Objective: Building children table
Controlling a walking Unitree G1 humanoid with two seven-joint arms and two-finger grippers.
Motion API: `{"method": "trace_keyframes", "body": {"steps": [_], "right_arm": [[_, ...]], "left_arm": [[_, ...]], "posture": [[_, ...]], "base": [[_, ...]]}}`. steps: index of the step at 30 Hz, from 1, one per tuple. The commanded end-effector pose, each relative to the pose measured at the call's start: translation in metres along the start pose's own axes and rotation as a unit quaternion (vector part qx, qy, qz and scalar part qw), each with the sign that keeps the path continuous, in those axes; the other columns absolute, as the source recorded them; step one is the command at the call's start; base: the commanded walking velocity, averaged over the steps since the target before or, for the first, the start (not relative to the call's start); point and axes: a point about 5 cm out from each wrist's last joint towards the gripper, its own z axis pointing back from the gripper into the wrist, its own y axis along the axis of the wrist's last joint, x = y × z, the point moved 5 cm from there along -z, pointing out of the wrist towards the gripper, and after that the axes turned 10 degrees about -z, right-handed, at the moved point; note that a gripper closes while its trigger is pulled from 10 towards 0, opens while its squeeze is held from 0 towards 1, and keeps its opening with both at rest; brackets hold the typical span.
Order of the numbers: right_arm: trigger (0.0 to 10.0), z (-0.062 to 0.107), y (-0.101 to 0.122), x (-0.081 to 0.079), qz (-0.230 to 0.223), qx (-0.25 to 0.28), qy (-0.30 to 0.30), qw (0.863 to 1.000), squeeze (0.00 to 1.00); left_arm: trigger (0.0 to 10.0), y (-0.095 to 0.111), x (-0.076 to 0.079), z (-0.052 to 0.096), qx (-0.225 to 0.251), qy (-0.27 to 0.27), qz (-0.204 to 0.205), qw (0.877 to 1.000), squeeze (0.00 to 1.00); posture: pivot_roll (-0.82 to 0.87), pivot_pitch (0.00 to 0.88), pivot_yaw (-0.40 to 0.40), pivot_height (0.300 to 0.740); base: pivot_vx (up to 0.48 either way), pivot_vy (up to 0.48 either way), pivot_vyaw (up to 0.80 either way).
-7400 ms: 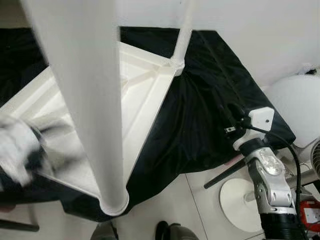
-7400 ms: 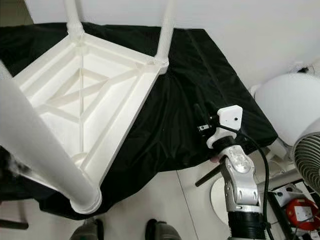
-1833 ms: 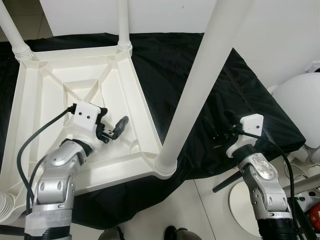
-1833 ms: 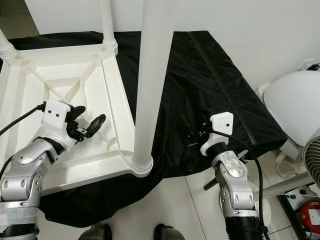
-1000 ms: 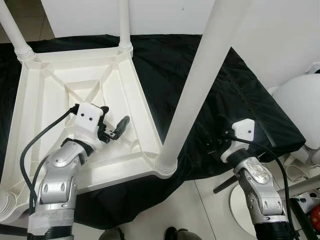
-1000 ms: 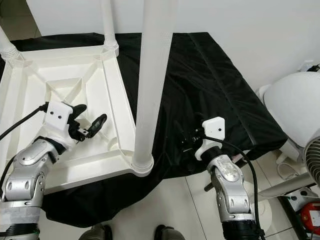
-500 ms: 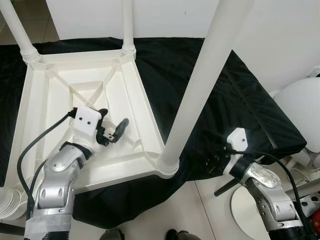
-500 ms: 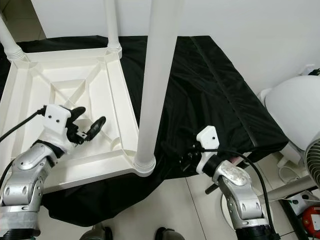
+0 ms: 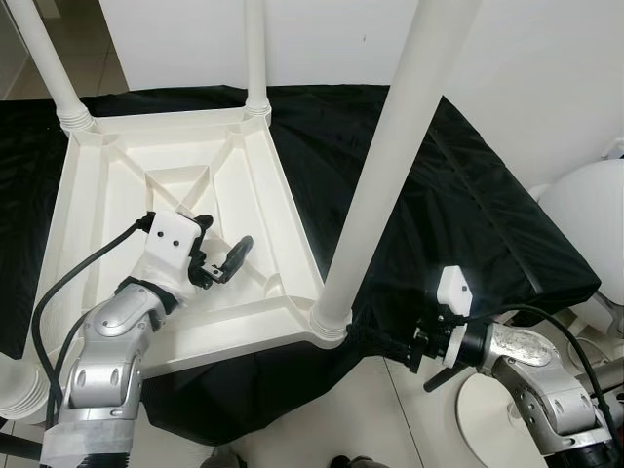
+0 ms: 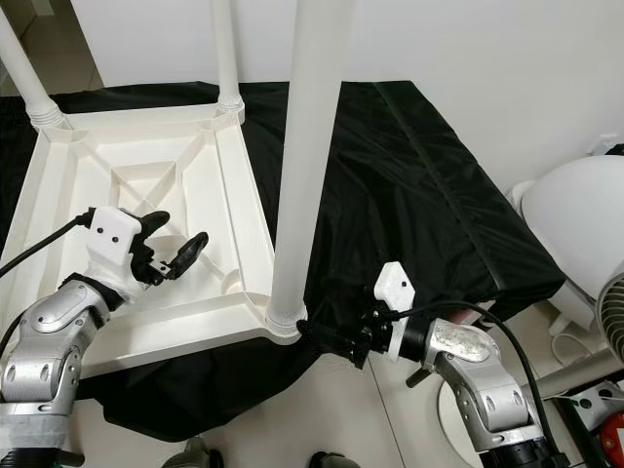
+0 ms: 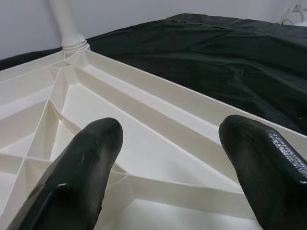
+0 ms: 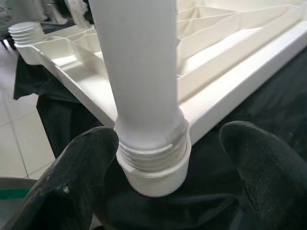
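Observation:
A white plastic children's table lies upside down on a black cloth. Its legs stand up from the corners, and the nearest leg screws into the front right corner. My right gripper is low at that corner. In the right wrist view it is open, with one finger on each side of the leg's threaded base, not touching it. My left gripper hovers open over the ribbed underside, holding nothing.
Two more legs rise at the far corners, and a ribbed white stub shows at the front left corner. A large white rounded object, a fan and a round white base crowd the tiled floor on the right.
My right gripper has swung left and down, from the cloth to the base of the nearest leg. The left gripper has stayed open over the underside. The camera has shifted slightly.

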Motion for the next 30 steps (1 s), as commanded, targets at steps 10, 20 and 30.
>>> {"method": "trace_keyframes", "body": {"steps": [10,20,30], "right_arm": [[10.0,-0.035,0.007,0.009,0.011,0.031,-0.001,0.999,0.0],[10.0,-0.058,0.008,0.019,-0.005,0.068,-0.026,0.997,0.0],[10.0,-0.04,0.014,0.06,0.007,0.078,-0.106,0.991,0.0]], "left_arm": [[10.0,0.0,0.008,0.004,0.0,-0.022,-0.009,1.0,0.0],[10.0,0.002,0.017,0.003,0.005,-0.042,-0.023,0.999,0.0],[10.0,0.007,0.031,0.001,0.017,-0.087,-0.04,0.995,0.0]], "posture": [[0.13,0.1,0.0,0.74],[0.14,0.116,-0.001,0.74],[0.13,0.132,-0.02,0.74]], "base": [[0.0,0.0,0.0],[0.0,0.0,0.0],[0.0,0.0,0.0]]}}
